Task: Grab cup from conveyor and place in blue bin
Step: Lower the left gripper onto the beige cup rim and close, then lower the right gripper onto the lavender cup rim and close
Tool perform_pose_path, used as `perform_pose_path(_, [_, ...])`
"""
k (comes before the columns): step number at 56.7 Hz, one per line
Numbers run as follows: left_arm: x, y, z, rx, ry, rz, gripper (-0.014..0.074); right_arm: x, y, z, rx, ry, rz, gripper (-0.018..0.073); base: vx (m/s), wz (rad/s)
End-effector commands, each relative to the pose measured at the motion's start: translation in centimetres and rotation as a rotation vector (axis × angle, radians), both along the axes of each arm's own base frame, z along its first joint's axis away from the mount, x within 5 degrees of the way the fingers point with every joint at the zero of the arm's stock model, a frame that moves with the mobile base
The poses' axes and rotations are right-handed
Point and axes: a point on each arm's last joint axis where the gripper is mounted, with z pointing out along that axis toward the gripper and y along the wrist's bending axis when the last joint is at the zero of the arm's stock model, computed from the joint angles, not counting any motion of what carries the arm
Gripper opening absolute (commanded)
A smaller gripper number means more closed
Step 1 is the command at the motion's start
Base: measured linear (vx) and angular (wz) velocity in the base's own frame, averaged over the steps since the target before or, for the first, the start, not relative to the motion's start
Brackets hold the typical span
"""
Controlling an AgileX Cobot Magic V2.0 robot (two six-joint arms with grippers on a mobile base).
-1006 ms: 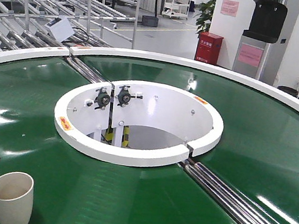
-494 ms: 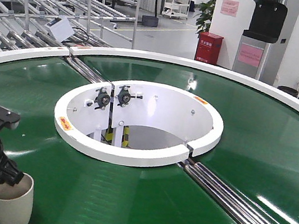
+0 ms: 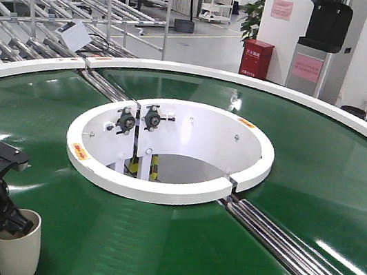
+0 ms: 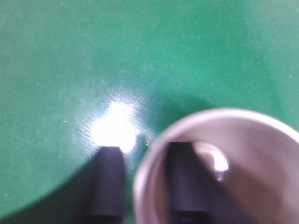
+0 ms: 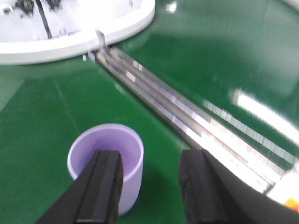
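Since the earlier frame the cream cup [image 3: 16, 256] has stayed in about the same spot at the front-left, and your left end effector [image 3: 12, 223] has dropped to its rim. It's parted: one finger inside, one outside, wall not yet pinched. Right end effector [image 5: 149, 186] hangs wide near the purple cup [image 5: 105, 156]. Cream cup likely light, stiff, smooth: pinch the wall near the rim, gently, it may tip.

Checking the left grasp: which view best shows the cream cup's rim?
Left wrist view: the cream cup has the left gripper straddling its wall, one finger inside, one outside. The front view shows the cup partly hidden by the gripper. The right wrist view misses it.
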Motion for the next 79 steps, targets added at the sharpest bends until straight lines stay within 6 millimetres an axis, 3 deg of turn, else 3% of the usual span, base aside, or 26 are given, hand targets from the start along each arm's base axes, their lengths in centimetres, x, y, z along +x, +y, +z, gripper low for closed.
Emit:
perform_pose_path(1, [0.2,0.0,3.2,-0.012,-0.124,0.010,0.0120,1.1,0.0,1.9,0.047,0.002,-0.017,0.0375,0.00,0.00])
perform_pose_path(6, [0.0,0.0,3.2,-0.014,-0.102,0.007,-0.0010,2.2,0.0,2.6,0.028,0.102,-0.014,0.0377,0.00,0.00])
perform_pose_path(18, [-1.3,-0.1,3.9,-0.019,-0.025,-0.009,-0.0008,5.7,-0.1,4.1,-0.013,0.294,-0.018,0.0410,0.00,0.00])
perform_pose_path(31, [-3.4,-0.2,7.6,-0.022,-0.081,-0.018,-0.0008,9.7,0.1,4.5,-0.028,0.472,0.001,0.0411,0.00,0.00])
perform_pose_path(45, [-6.0,-0.6,11.9,-0.091,-0.191,-0.010,-0.0008,13.9,0.3,2.3,-0.060,0.585,0.040,0.0411,0.00,0.00])
perform_pose_path(65, [-8.4,-1.0,15.3,-0.152,-0.288,-0.009,-0.0008,16.6,0.3,-1.5,-0.072,0.661,0.054,0.0405,0.00,0.00])
perform_pose_path(71, [-8.9,-1.0,15.6,-0.153,-0.283,-0.015,-0.0008,16.9,0.3,-2.3,-0.072,0.685,0.054,0.0358,0.00,0.00])
perform_pose_path(79, [-9.3,-1.0,14.9,-0.152,-0.253,-0.016,-0.0008,17.0,0.3,-2.5,-0.072,0.693,0.054,0.0211,0.00,0.00])
